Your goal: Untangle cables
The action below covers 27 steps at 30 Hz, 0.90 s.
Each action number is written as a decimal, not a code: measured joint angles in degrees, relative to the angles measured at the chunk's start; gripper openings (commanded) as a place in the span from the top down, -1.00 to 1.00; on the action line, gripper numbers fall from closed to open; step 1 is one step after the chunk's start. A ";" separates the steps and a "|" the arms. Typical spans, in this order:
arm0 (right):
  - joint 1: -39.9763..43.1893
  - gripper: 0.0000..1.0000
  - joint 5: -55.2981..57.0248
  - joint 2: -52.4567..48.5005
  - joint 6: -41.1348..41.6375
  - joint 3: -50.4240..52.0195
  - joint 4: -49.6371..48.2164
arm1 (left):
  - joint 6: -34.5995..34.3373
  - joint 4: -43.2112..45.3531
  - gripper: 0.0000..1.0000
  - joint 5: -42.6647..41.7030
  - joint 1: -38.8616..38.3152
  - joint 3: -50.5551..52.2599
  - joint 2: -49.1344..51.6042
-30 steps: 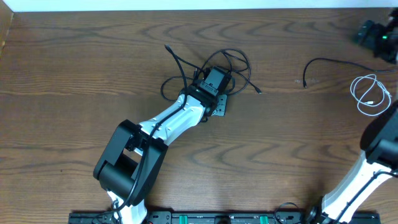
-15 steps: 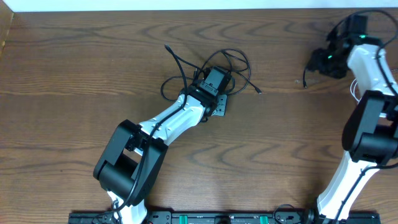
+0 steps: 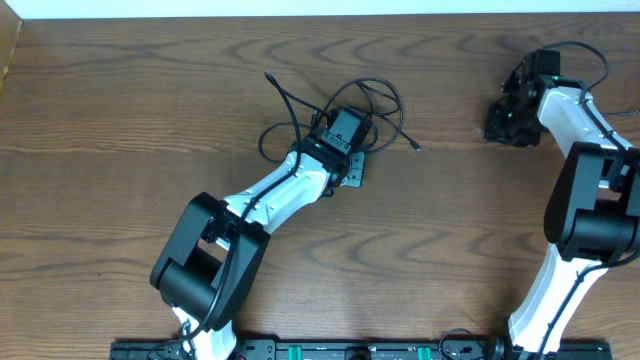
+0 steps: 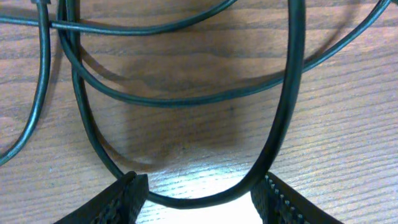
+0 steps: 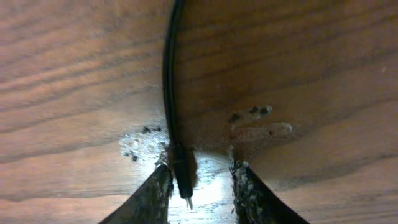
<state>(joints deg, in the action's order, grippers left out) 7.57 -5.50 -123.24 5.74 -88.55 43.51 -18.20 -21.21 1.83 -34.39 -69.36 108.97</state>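
A tangle of black cable (image 3: 283, 95) loops at the table's middle. My left gripper (image 3: 356, 120) is lowered into it, open, and one thick loop (image 4: 291, 93) curves between its fingers (image 4: 124, 199) on the wood. At the far right my right gripper (image 3: 497, 128) is down over the end of a separate thin black cable (image 5: 169, 74). Its small plug (image 5: 181, 171) lies between the jaws, against the left finger (image 5: 155, 196), with a gap to the other. No white cable shows.
The right arm (image 3: 580, 120) stretches along the table's right side. The left arm (image 3: 270, 195) runs diagonally from the front edge to the tangle. A pale scuff (image 5: 261, 130) marks the wood by the right fingers.
The right arm swung from the far right corner down to the thin black cable's end, and its jaws narrowed around the plug. The left arm and tangle have not moved.
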 measured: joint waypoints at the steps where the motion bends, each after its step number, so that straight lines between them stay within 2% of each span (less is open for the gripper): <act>1: 0.00 0.48 0.09 0.13 0.04 0.13 -0.39 | 0.00 -0.15 -0.18 -0.02 0.00 0.00 0.00; 9: -0.87 0.64 0.17 0.20 0.04 0.83 -2.86 | 0.00 -0.87 -0.18 -0.02 0.00 0.00 0.00; 17: -1.55 0.98 0.15 0.20 -0.02 1.29 -3.74 | 0.00 -0.92 -0.18 0.00 0.00 0.00 0.00; 27: -1.22 0.98 0.13 0.33 -0.11 0.90 -5.35 | 0.00 -1.33 -0.18 0.00 0.00 0.00 0.00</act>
<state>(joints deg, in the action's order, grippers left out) 6.35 -5.37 -122.91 5.63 -87.66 38.15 -18.20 -22.55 1.83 -34.39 -69.36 108.97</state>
